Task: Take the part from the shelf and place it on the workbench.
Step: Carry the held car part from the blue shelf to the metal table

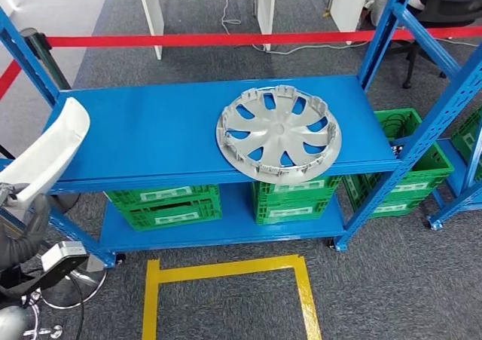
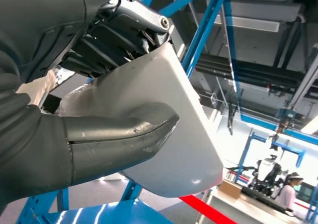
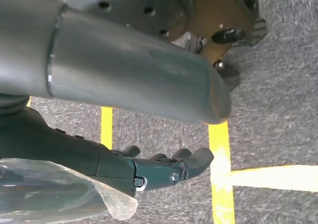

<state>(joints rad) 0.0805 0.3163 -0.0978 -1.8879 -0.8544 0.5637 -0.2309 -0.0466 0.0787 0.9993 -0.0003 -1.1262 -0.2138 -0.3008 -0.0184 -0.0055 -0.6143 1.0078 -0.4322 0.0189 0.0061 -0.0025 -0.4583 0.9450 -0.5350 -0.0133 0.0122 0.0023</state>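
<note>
The part [image 1: 48, 148] is a white curved plastic shell, raised at the far left in front of the blue shelf's end. My left hand [image 1: 27, 225] grips it from below. In the left wrist view the thick thumb [image 2: 112, 139] lies across the smooth white part [image 2: 176, 119], and dark fingers [image 2: 112, 35] close on its other side. The blue shelf board [image 1: 154, 129] carries a grey wheel cover [image 1: 279, 133] lying flat to the right of centre. My right hand [image 3: 165, 167] hangs over the grey carpet with its fingers stretched out, holding nothing.
Green crates [image 1: 170, 204] [image 1: 295, 200] stand on the lower shelf board, with more [image 1: 409, 174] on the floor to the right. Blue uprights [image 1: 392, 23] frame the shelf. Red barrier tape [image 1: 227, 38] runs behind it. A yellow outline [image 1: 227, 268] marks the carpet in front.
</note>
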